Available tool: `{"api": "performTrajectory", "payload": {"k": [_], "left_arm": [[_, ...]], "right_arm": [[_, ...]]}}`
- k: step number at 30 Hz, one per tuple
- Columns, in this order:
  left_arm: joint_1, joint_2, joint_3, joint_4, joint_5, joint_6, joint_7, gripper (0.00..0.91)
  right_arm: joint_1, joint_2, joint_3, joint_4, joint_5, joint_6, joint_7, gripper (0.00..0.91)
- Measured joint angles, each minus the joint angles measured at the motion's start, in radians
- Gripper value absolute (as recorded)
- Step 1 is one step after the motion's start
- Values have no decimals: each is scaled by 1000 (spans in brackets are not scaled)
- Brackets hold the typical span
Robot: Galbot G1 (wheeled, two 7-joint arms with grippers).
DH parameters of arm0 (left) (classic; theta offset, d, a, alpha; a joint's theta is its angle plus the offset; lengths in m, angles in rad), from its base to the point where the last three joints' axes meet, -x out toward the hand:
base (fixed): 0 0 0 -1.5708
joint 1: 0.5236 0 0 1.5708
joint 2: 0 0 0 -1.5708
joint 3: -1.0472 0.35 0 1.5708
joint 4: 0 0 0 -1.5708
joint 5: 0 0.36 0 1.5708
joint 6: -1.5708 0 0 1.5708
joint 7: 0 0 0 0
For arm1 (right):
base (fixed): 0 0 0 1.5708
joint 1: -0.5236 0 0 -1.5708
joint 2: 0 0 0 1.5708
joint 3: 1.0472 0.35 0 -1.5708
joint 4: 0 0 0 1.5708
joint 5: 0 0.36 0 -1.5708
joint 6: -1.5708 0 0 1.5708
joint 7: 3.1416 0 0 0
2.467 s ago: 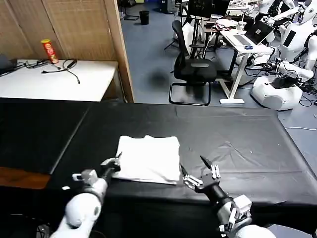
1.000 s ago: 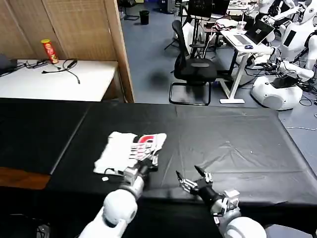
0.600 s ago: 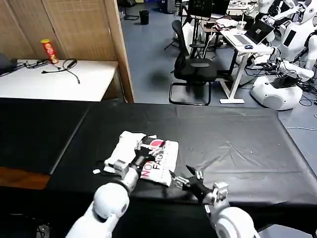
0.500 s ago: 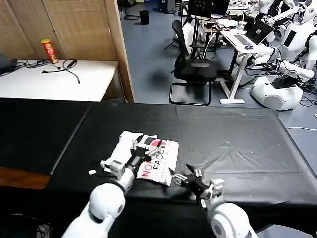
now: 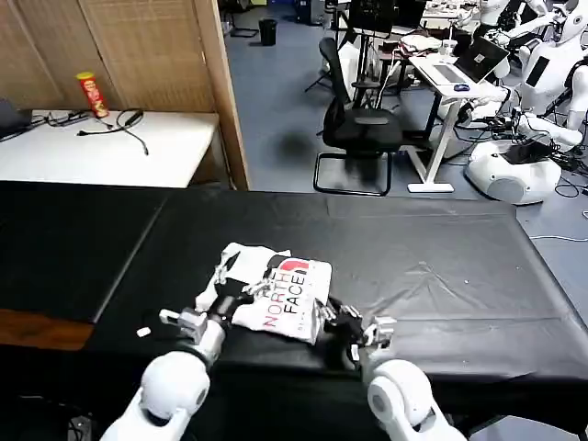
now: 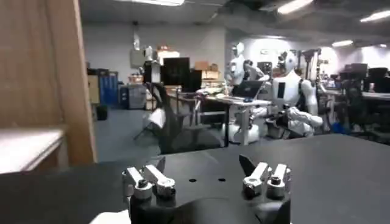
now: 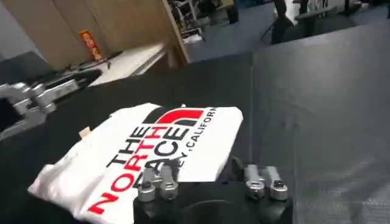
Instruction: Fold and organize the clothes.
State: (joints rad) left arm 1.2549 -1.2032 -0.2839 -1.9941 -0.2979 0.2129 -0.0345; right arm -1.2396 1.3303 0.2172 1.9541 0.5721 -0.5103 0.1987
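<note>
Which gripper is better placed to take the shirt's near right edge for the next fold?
Probably the right gripper: it sits open at the near right edge of the printed T-shirt. The left gripper, also open, is at the shirt's near left edge, farther away.

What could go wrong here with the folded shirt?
The T-shirt lies near the black table's front edge; a nudge from the right pincer, close beside it, might push it off or undo the fold. The left pincer, open at its other side, might snag loose cloth.
</note>
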Motion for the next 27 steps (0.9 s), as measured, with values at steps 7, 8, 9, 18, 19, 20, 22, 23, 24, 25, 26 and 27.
{"api": "performTrajectory", "payload": {"k": [7,8,9,18,19,20,22,23,24,25,26,27], "left_arm": [[24,1,-44,-1,-3,-8,-1,878],[28,1,-49,-1,-3,-10,-1,878],[33,1,-53,-1,-3,-12,0,878],[58,-1,-80,7,-1,-26,1,878],[60,-1,-83,7,-1,-27,2,878],[63,-2,-84,7,-1,-28,2,878],[65,-4,-85,8,2,-32,3,878],[66,-5,-86,9,2,-32,3,878],[67,-7,-85,9,3,-32,3,878],[68,-8,-85,10,5,-33,3,878],[68,-10,-85,10,6,-33,3,878],[69,-11,-85,10,7,-33,3,878]], "right_arm": [[15,5,14,-54,0,1,-27,0],[16,2,17,-59,0,2,-30,0],[19,-1,19,-64,0,4,-30,0],[46,-40,32,-95,-62,25,-74,0],[45,-46,31,-90,-57,24,-82,0],[43,-50,30,-82,-50,24,-87,0],[39,-57,24,-59,-47,21,-99,0],[36,-59,19,-46,-48,19,-105,0],[33,-63,12,-35,-52,17,-111,0],[33,-64,7,-28,-58,17,-115,0],[32,-65,2,-24,-66,17,-119,0],[32,-66,-2,-21,-72,17,-121,0]]}}
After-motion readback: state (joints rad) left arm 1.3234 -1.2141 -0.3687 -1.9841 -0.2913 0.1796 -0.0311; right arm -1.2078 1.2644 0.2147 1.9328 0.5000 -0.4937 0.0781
